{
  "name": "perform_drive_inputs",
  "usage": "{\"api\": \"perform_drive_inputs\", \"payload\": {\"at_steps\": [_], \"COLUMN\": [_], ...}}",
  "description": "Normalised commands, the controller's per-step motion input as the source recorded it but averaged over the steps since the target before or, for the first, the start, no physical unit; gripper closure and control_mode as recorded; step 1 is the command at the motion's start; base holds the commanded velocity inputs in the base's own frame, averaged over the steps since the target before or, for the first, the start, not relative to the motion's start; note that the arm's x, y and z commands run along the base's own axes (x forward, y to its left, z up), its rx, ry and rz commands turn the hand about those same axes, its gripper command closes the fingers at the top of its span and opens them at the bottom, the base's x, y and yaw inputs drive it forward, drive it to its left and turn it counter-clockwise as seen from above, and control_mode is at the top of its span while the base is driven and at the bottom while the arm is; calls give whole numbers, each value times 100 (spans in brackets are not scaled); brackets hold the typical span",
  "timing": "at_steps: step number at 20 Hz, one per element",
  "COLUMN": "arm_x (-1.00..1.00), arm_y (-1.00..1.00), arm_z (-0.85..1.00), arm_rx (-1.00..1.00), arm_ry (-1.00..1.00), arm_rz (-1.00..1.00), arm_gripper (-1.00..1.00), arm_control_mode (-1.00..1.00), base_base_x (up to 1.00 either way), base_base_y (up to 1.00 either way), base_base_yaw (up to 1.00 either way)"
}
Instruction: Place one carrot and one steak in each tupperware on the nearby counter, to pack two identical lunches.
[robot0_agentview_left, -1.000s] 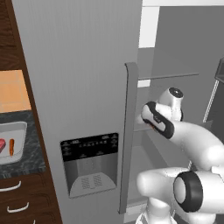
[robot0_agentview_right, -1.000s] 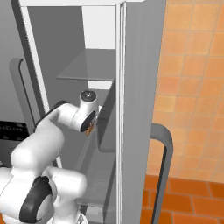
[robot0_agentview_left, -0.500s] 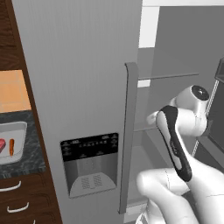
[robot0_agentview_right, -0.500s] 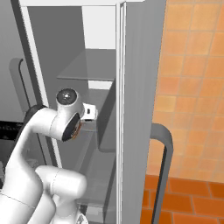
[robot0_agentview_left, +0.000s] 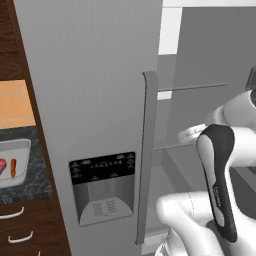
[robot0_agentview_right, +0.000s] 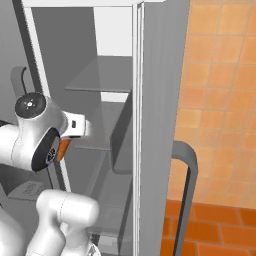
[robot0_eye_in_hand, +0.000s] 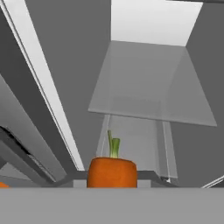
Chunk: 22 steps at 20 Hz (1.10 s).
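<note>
My gripper (robot0_agentview_right: 63, 150) is shut on a carrot (robot0_agentview_right: 62, 148), whose orange end pokes out beside the white hand, in front of the open fridge. In the hand view the carrot (robot0_eye_in_hand: 112, 172) sits bottom centre, its green stem pointing up at the shelves; the fingers themselves are hidden. Far left in the left base view, a light-grey tupperware (robot0_agentview_left: 20, 148) rests on the black speckled counter (robot0_agentview_left: 31, 187). Inside it lie a red-pink steak (robot0_agentview_left: 2, 166) and a second carrot (robot0_agentview_left: 13, 168) side by side.
The fridge's closed left door (robot0_agentview_left: 95, 100) carries a dispenser panel (robot0_agentview_left: 102, 186) and a tall handle (robot0_agentview_left: 146, 155). Glass shelves (robot0_eye_in_hand: 151, 85) fill the open compartment. The open door's edge (robot0_agentview_right: 157, 130) and its handle (robot0_agentview_right: 186, 200) stand to the right. Brown drawers (robot0_agentview_left: 20, 232) sit under the counter.
The hand has pulled back out of the fridge compartment, moving left in the right base view, with the carrot still in its grip. The elbow has swung down and right, out of the left base view.
</note>
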Motion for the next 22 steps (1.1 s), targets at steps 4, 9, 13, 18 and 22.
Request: {"api": "perform_drive_inputs", "payload": {"at_steps": [4, 9, 13, 18, 22], "arm_x": [-88, -77, 0, 0, 0], "arm_y": [14, 1, 0, 0, 0], "arm_z": [88, 61, 0, 0, 0], "arm_rx": [0, -2, 0, 0, 0], "arm_ry": [0, -6, 0, 0, 0], "arm_rz": [-1, 0, 0, 0, 0], "arm_gripper": [100, 100, 100, 100, 100], "arm_control_mode": [-100, 100, 100, 100, 100], "base_base_x": [0, -18, -88, -75, -32], "base_base_y": [0, 9, 80, 100, 100], "base_base_yaw": [0, 0, 0, 0, 0]}}
